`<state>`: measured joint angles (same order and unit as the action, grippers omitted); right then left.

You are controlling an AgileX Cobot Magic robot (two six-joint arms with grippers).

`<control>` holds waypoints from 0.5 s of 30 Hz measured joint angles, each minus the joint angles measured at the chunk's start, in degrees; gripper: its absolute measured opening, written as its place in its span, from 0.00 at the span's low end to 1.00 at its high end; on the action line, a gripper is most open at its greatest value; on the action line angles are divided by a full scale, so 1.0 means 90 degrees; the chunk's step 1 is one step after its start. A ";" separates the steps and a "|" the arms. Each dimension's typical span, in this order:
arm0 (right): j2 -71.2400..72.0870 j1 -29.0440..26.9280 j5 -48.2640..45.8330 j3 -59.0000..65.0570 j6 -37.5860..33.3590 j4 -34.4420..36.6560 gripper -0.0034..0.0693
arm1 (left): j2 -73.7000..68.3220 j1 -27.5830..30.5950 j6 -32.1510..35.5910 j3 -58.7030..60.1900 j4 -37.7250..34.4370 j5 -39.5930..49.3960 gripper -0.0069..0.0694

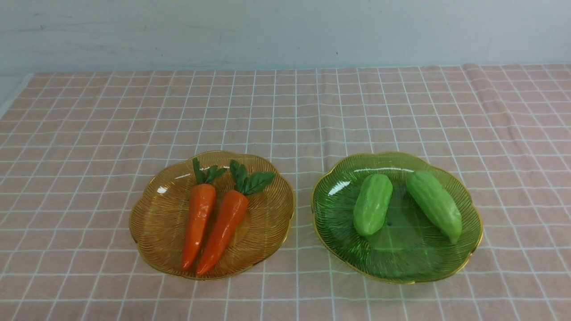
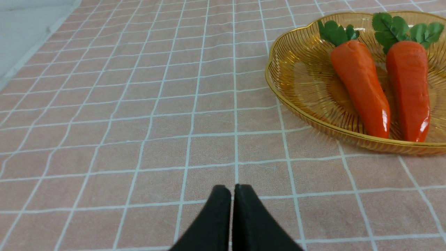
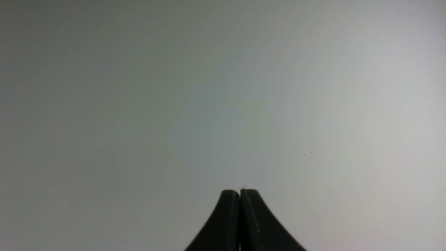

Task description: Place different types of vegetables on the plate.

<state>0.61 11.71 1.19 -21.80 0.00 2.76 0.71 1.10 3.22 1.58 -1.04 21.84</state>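
Two orange carrots with green tops, one on the left (image 1: 198,218) and one on the right (image 1: 225,223), lie side by side in an amber plate (image 1: 160,223). Two light green ridged gourds, one on the left (image 1: 373,204) and one on the right (image 1: 433,203), lie in a green plate (image 1: 401,263). Neither arm shows in the front view. My left gripper (image 2: 232,188) is shut and empty over the cloth, short of the amber plate (image 2: 296,69) and both carrots, the nearer (image 2: 360,80) and the farther (image 2: 407,87). My right gripper (image 3: 239,191) is shut and empty, facing a plain grey surface.
A pink cloth with a white grid (image 1: 285,111) covers the table. Its left edge (image 2: 31,45) shows in the left wrist view, with a pale surface beyond. A pale wall (image 1: 285,31) stands behind the table.
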 joint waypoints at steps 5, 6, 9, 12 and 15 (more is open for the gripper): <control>0.0000 0.0000 0.0000 0.0000 0.0000 -0.0027 0.03 | 0.0000 0.0005 0.0000 0.0000 0.0000 0.0000 0.09; 0.0000 0.0000 -0.0046 0.0000 -0.0056 -0.0079 0.03 | 0.0000 0.0005 0.0000 0.0000 0.0000 0.0000 0.09; 0.0000 -0.0035 -0.0326 0.0085 -0.0139 -0.0228 0.03 | 0.0000 0.0005 0.0000 0.0000 0.0000 0.0000 0.09; 0.0000 -0.0231 -0.0808 0.0293 -0.0178 -0.0382 0.03 | 0.0000 0.0005 0.0000 0.0000 0.0000 0.0000 0.09; 0.0000 -0.0581 -0.1409 0.0681 -0.0203 -0.0512 0.03 | 0.0000 0.0005 0.0000 0.0000 0.0000 0.0000 0.09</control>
<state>0.61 6.49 -11.49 -15.67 -1.83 -1.85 0.71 1.15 3.22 1.58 -1.04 21.84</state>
